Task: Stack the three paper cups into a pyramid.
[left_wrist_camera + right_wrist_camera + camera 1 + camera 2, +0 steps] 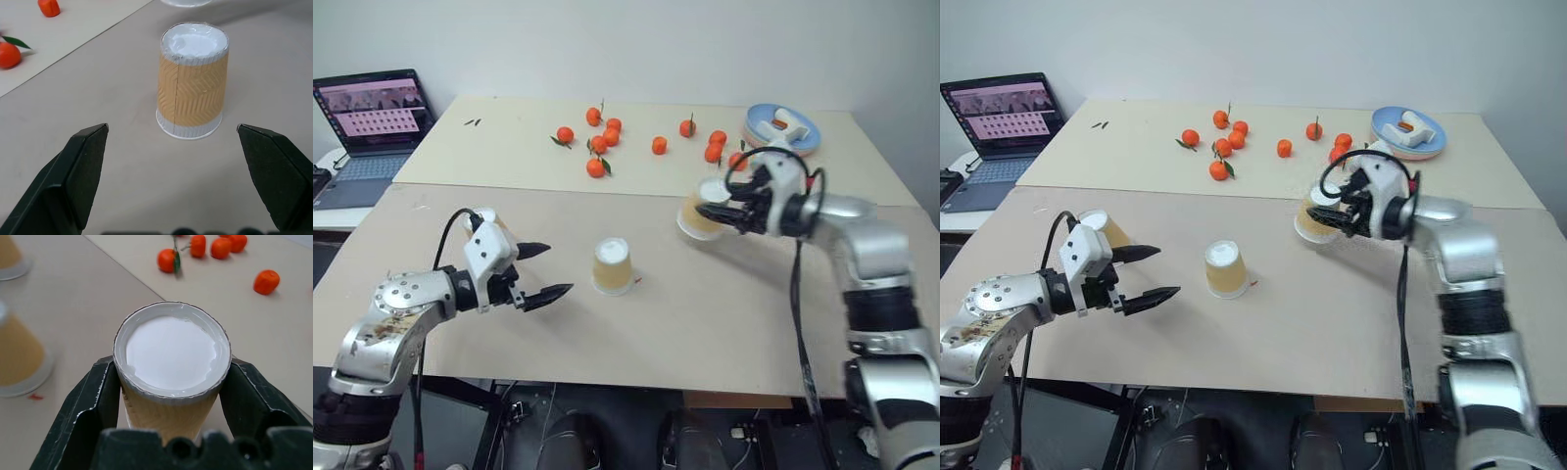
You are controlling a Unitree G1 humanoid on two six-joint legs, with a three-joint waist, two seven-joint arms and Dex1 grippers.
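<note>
End effector on the left point(540, 271) hangs low over the near side of the desk point(705, 333) with its two black fingers spread wide and nothing between them. Just behind it, partly hidden by the wrist, stands one paper cup point(1107, 228), upside down. If this arm swings or pulls back carelessly, the wrist or cable could knock that cup over.

Near the middle of the desk a second cup point(612, 265) stands upside down, well apart from the first. The two bases need to sit side by side; left this far apart, a third cup cannot bridge them.

On the right, the other end effector point(168, 382) pinches the third cup point(171, 357) by its tan wall, tilted and seemingly lifted off the desk. Too tight a squeeze could crush the thin paper; a tilted release could let it roll toward the tangerines point(599, 147) behind.
</note>
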